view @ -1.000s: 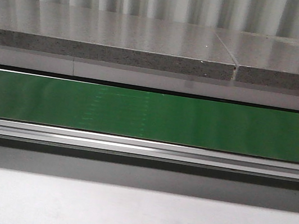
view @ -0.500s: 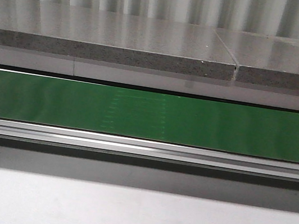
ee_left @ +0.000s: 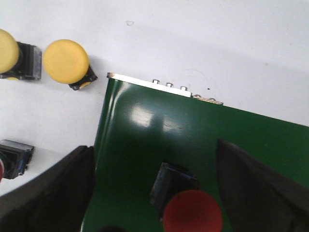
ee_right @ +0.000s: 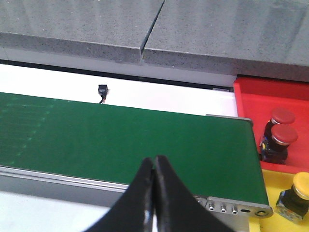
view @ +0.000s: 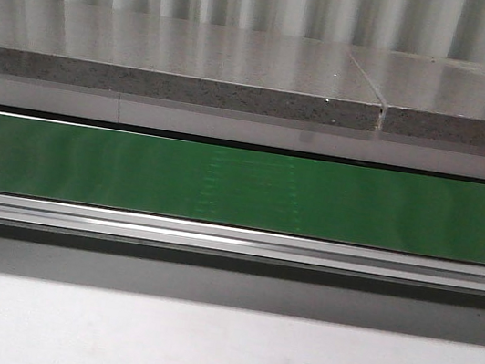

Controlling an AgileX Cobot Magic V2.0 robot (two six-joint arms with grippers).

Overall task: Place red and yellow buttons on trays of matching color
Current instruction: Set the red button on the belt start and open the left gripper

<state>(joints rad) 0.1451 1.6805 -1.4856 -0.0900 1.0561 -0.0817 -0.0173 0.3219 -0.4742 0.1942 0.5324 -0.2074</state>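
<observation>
A red button (ee_left: pixel 192 211) sits on the green belt (ee_left: pixel 159 140), right between the 2 wide-apart fingers (ee_left: pixel 53 186) of the left gripper (ee_left: pixel 157 193), touching neither. Off the belt's end, 2 yellow buttons (ee_left: pixel 65 62) rest on the white table (ee_left: pixel 203 43). The right gripper (ee_right: pixel 155 193) hangs over the belt with its fingers pressed together, holding nothing. Past the belt's other end, 2 red buttons (ee_right: pixel 282 135) sit in a red tray (ee_right: pixel 256 92), with 1 yellow button (ee_right: pixel 299 191) in a yellow tray (ee_right: pixel 280 217). Behind the belt runs a gray stone shelf (view: pixel 178 61).
</observation>
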